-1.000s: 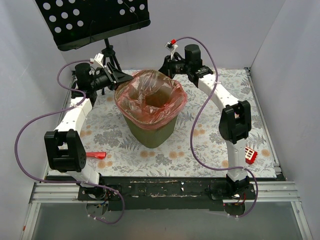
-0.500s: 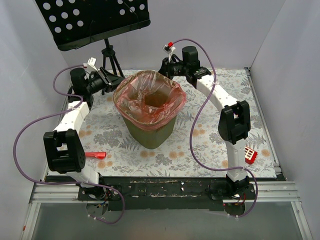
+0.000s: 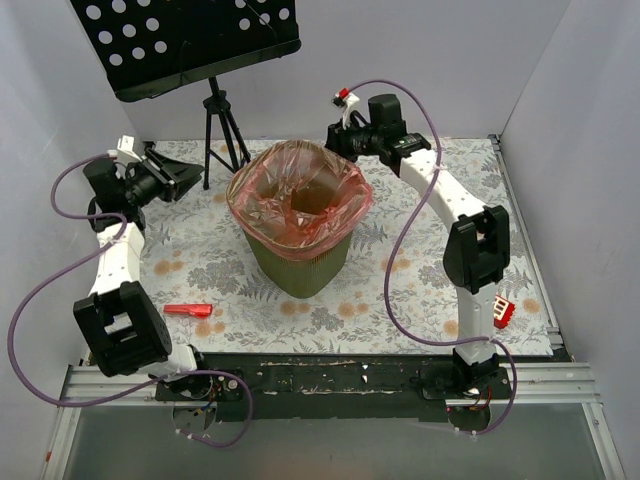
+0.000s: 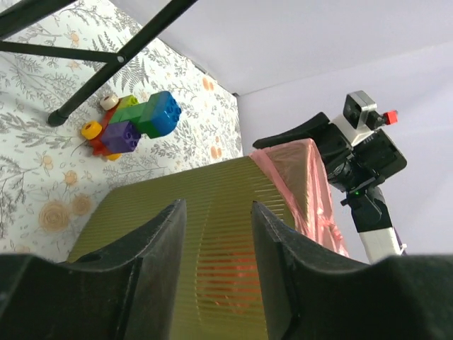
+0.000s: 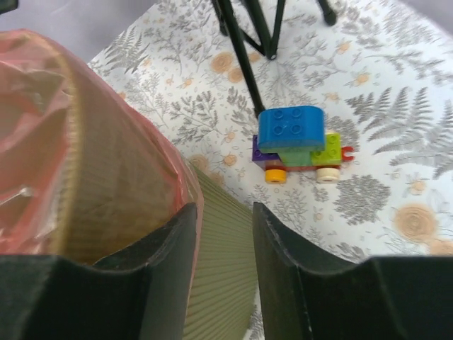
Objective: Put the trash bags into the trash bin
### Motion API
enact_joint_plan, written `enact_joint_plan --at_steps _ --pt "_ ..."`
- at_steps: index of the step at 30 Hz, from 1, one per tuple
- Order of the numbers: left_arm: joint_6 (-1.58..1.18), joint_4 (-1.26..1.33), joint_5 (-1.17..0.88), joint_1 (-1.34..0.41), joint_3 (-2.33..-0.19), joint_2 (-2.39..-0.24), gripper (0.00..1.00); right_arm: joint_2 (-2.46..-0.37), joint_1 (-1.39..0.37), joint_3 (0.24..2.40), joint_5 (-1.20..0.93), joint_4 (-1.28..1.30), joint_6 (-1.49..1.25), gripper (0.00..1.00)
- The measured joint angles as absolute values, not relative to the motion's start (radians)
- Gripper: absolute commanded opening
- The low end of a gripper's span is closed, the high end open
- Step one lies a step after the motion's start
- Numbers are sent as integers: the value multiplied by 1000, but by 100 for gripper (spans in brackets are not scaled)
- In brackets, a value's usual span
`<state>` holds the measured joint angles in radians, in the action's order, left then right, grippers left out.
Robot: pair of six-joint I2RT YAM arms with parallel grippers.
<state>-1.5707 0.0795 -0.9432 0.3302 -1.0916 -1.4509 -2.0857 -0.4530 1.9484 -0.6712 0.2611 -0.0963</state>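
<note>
The olive-green mesh trash bin [image 3: 300, 258] stands mid-table. A red-pink trash bag [image 3: 300, 192] lines it, its edge folded over the rim. My left gripper [image 3: 178, 178] sits well left of the bin, open, with nothing between its fingers. In the left wrist view the bin wall [image 4: 177, 205] and the bag edge [image 4: 311, 184] lie beyond the open left gripper [image 4: 216, 212]. My right gripper [image 3: 335, 140] hovers at the bin's far right rim, open. In the right wrist view the right gripper [image 5: 223, 212] straddles the bin's outer wall [image 5: 223, 276], its left finger beside the bag [image 5: 106, 142].
A black perforated music stand [image 3: 185, 40] on a tripod [image 3: 222, 125] rises at the back left. A coloured brick toy [image 5: 294, 142] lies on the mat behind the bin. A red stick [image 3: 188, 310] lies front left; a red-and-white block [image 3: 502, 312] front right.
My left arm has pulled back leftward, away from the bin's rim. My right gripper was shut at the far rim and now stands open there.
</note>
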Motion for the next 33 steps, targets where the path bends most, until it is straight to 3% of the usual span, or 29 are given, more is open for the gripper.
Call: enact_joint_plan --at_steps 7,20,27,33 --pt "-1594 18 -1132 384 -1056 -1344 51 -1939 -427 1956 -549 293 -14 52" --pt "-1436 -281 -1337 373 -1048 -1288 36 -1586 -382 1784 -448 365 168 51" --pt "-1410 -330 -1350 307 -1018 -1243 33 -1568 -387 1736 -448 421 199 51" --pt "-1433 -310 -1347 297 -1007 -1225 19 -1568 -387 1728 -449 426 204 51"
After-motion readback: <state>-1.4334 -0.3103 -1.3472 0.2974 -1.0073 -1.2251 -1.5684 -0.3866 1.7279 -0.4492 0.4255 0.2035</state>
